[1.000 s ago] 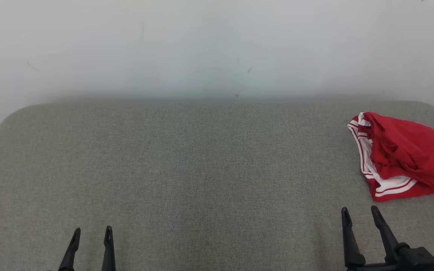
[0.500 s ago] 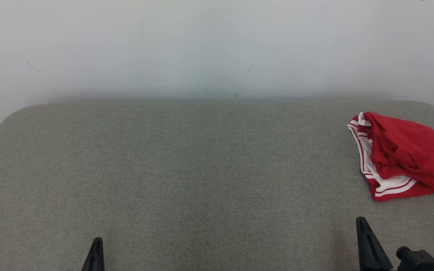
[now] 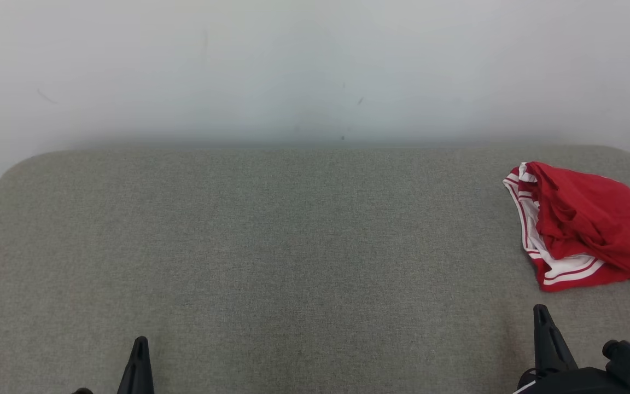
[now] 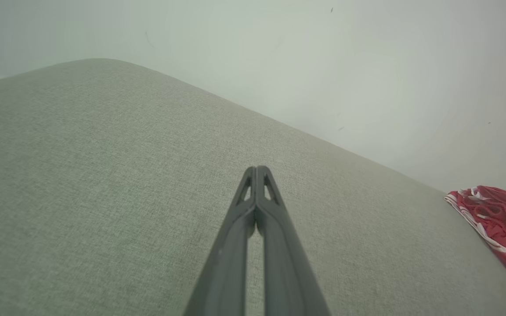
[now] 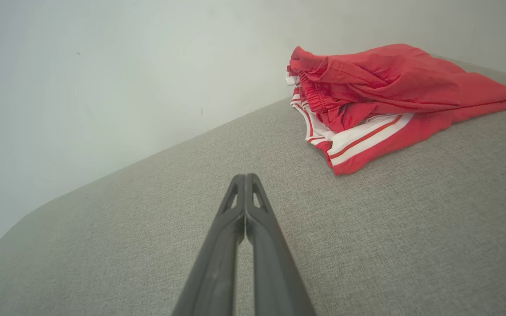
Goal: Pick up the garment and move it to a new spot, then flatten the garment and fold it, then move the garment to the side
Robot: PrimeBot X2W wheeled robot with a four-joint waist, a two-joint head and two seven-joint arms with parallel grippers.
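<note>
1. Your left pincer (image 4: 256, 168): fingers pressed together, gripping nothing.
2. Your right pincer (image 5: 245, 176): likewise closed and empty, near the garment (image 3: 583, 224).
3. Garment: red, bunched, on the worktop (image 3: 271, 246), far right edge.

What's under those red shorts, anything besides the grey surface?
The red shorts lie crumpled directly on the grey fabric surface, with nothing poking out around their edges. Anything beneath the heap itself is covered.
</note>
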